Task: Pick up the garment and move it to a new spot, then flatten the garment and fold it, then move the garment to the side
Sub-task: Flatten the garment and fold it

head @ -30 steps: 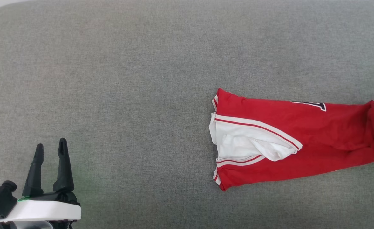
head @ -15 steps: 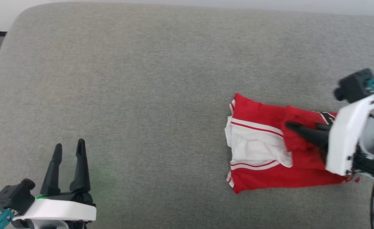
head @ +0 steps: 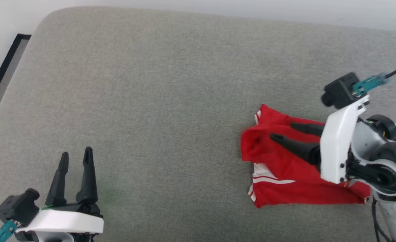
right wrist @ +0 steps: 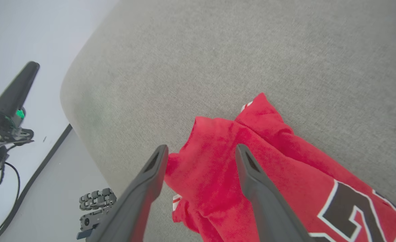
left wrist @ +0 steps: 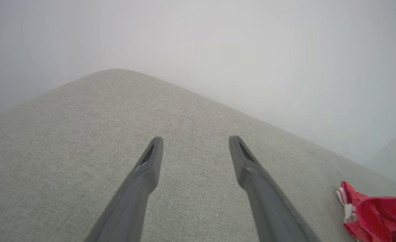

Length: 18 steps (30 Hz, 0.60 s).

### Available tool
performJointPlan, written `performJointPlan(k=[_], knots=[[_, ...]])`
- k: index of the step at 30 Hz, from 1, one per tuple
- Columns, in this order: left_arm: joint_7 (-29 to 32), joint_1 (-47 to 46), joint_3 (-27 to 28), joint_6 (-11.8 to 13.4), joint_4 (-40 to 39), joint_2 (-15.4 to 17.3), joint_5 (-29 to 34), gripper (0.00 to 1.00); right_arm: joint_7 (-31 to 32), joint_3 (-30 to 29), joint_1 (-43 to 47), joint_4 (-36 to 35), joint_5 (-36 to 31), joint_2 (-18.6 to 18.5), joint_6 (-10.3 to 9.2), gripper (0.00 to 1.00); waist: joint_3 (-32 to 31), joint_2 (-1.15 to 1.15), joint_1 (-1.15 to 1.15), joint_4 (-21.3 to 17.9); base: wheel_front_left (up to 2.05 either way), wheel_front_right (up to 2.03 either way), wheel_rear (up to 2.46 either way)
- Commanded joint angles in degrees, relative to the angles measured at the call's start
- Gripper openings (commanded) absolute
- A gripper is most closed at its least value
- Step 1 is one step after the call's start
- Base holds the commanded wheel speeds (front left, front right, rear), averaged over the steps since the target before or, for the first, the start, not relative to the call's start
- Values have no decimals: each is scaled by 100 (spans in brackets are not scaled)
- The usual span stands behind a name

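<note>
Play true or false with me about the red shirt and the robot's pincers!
1. The shirt is red. True.
2. The right pincer is shut tight. False: its fingers stand apart over the shirt.
3. The left pincer holds the shirt. False: it is open, far from the shirt.
4. The shirt lies on a grey cushion. True.

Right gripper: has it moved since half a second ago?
Yes. The right gripper moved toward the robot's left, nearer the striped trim of the red jersey, and opened.
</note>
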Motion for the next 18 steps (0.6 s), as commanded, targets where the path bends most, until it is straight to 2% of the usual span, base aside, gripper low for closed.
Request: performJointPlan(k=[1, 10, 15, 18], knots=[[-27, 90, 52, -23, -6, 27, -41, 100, -86, -90, -60, -121, 132, -32, -2, 100, -96, 0, 0, -106, 0, 0, 0], [-27, 248, 147, -22, -41, 95, -44, 100, -484, -625, 177, -509, 121, -122, -2, 100, -375, 0, 0, -400, 0, 0, 0], [-27, 353, 189, -22, -26, 129, 61, 100, -1229, -910, 482, -613, -124, -183, -2, 100, -565, 0, 0, -611, 0, 0, 0], [-27, 463, 198, -22, -61, 231, 27, 100, -2159, -954, 761, -627, -335, -262, -2, 100, -703, 0, 0, -796, 0, 0, 0]])
